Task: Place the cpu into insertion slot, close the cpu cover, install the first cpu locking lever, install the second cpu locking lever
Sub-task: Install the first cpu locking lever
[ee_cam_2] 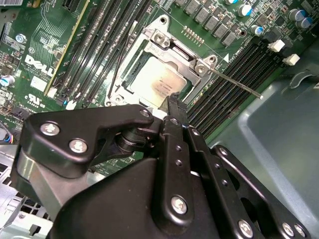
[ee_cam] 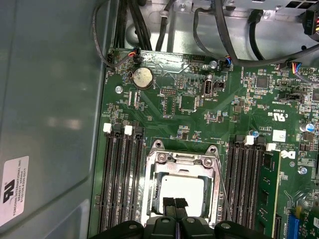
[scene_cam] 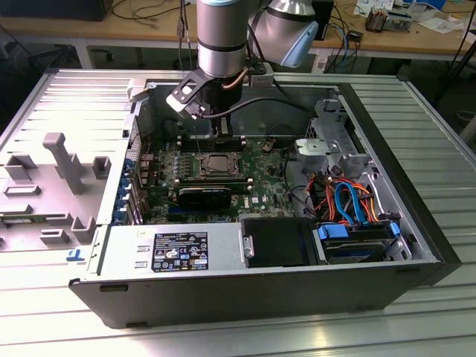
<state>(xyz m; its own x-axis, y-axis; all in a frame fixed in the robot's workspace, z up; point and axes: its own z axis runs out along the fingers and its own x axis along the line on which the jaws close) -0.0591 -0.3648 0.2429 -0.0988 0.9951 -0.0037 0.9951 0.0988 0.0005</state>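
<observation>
In the open case (scene_cam: 223, 290) on the ribbed bench (scene_cam: 416, 111), the chip (ee_cam: 182, 189) sits in its socket (scene_cam: 199, 165) mid-board, cover (ee_cam: 185, 160) down. My pincer (ee_cam: 175, 203) hovers over it, tips together (lever step, I judge: that free rod (ee_cam_2: 234, 82) needs hooking down).

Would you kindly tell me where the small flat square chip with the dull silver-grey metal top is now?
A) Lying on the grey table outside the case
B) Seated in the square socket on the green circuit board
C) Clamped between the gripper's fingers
B: the chip lies in the socket on the green circuit board, framed by the thin silvery cover plate.
</observation>
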